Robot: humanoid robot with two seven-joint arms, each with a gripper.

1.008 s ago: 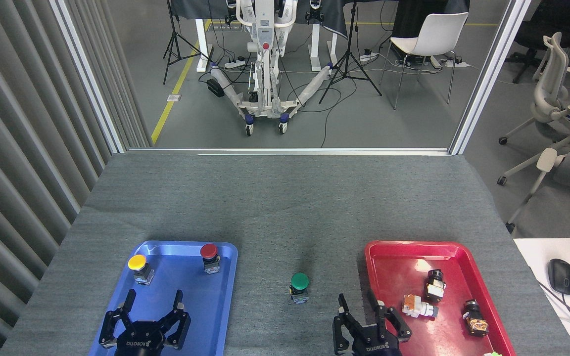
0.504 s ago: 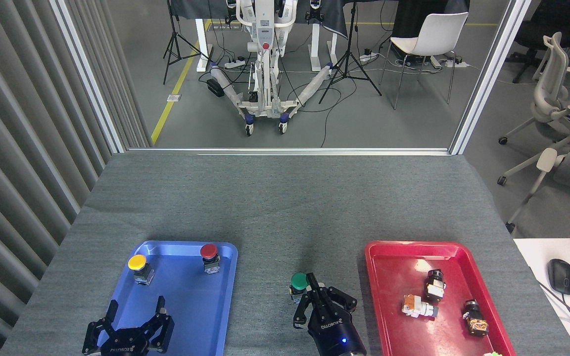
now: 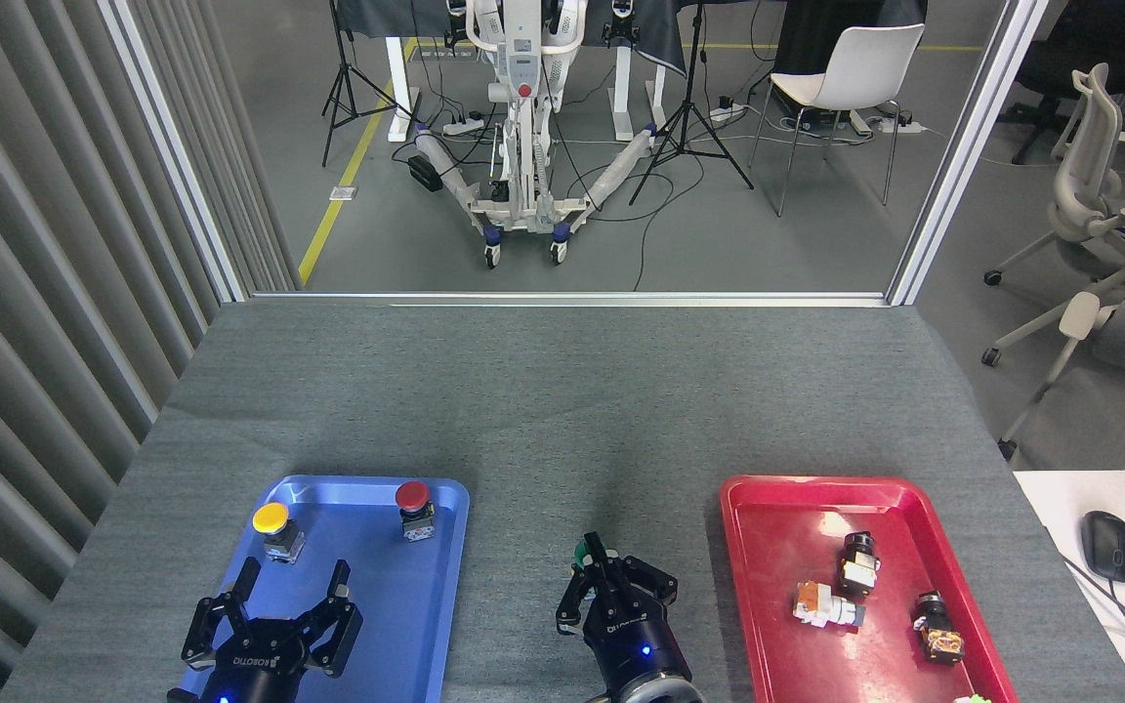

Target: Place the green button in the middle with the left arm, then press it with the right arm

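I have the green button (image 3: pixel 577 559) sitting on the bare grey table (image 3: pixel 543 410) between the blue tray (image 3: pixel 426 605) and red tray (image 3: pixel 787 527), my right gripper (image 3: pixel 598 558) over it with fingers bunched together, so I judge pressing is in hand and next calls for pushing straight down, while my left gripper (image 3: pixel 291 594) hangs spread over the blue tray.

Two trays sit on the counter (image 3: pixel 543 391) near its front edge — one tray at the left (image 3: pixel 396 625), the other tray at the right (image 3: pixel 777 508), with bare covering between them. In that gap stands one button (image 3: pixel 577 558), mostly hidden under the right gripper (image 3: pixel 611 576). Two more buttons stand along the left tray's far end — one at its left corner (image 3: pixel 271 520), one at its right (image 3: pixel 413 497). The left gripper (image 3: pixel 284 610) hangs over that tray's near half. Several small parts (image 3: pixel 828 605) lie in the right tray.
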